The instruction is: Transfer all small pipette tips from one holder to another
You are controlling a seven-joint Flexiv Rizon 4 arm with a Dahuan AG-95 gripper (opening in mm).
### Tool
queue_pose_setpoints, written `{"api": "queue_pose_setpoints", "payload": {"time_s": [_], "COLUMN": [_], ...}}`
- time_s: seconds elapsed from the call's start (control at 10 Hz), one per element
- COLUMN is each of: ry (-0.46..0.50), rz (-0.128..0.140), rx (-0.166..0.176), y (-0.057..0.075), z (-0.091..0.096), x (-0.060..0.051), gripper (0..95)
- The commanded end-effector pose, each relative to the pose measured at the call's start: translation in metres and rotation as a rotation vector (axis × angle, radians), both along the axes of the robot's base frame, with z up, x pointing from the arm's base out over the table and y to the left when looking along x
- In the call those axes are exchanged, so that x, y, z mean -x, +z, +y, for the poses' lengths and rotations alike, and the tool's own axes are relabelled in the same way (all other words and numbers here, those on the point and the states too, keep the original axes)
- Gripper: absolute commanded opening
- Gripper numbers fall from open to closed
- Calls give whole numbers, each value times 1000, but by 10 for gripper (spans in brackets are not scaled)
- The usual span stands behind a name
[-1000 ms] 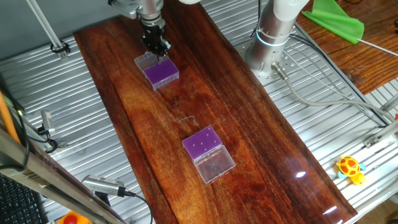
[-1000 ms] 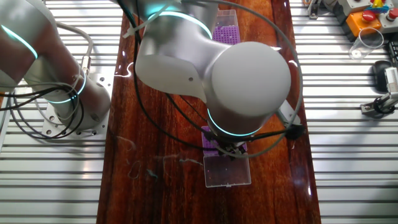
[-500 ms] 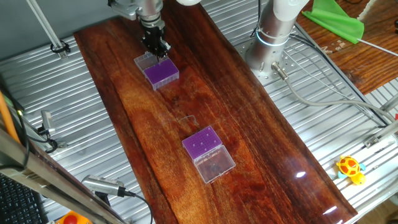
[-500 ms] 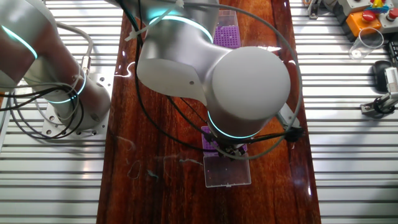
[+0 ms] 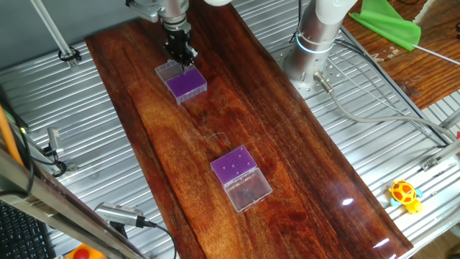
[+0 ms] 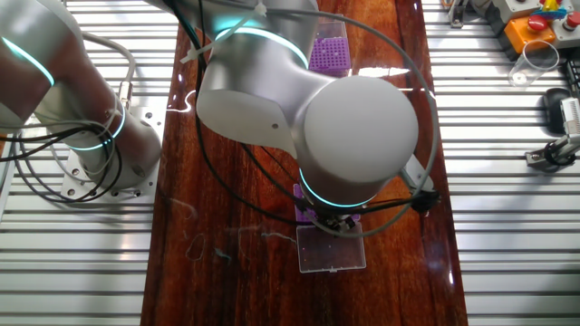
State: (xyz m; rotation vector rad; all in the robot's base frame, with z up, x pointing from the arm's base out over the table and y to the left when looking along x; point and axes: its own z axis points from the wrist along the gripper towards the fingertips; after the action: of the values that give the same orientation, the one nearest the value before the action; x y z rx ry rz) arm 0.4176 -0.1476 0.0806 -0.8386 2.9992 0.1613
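Observation:
Two clear holders with purple inserts lie on the dark wooden board [image 5: 287,144]. The far holder [image 5: 187,83] has its clear lid open beside it. The near holder [image 5: 234,167] shows a few pale specks, the small pipette tips [image 5: 231,167], on its insert. My gripper [image 5: 185,59] hangs low over the back edge of the far holder's insert. Its dark fingers look close together, and no tip is discernible between them. In the other fixed view my arm [image 6: 353,136] covers most of that holder [image 6: 331,252] and the gripper; the second holder [image 6: 331,52] shows at the top.
The arm's base [image 5: 316,43] stands on the metal table right of the board, with cables [image 5: 359,108] trailing from it. A green cloth [image 5: 388,21] and a yellow toy [image 5: 404,194] lie at the right. An orange button box [image 6: 535,27] and a clear cup [image 6: 535,59] are nearby.
The gripper stays over the far holder and barely shifts. In the other fixed view the arm's elbow has swung slightly to the left.

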Motion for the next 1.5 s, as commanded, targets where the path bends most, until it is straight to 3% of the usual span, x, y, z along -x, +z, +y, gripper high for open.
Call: {"api": "queue_pose_setpoints", "payload": {"time_s": [0.1,1.5], "ry": [-3,3], "rz": [-1,-3], "rx": [-3,-8], "y": [0,0], "z": [1,2], "x": [0,5], "gripper": [0,0]}}
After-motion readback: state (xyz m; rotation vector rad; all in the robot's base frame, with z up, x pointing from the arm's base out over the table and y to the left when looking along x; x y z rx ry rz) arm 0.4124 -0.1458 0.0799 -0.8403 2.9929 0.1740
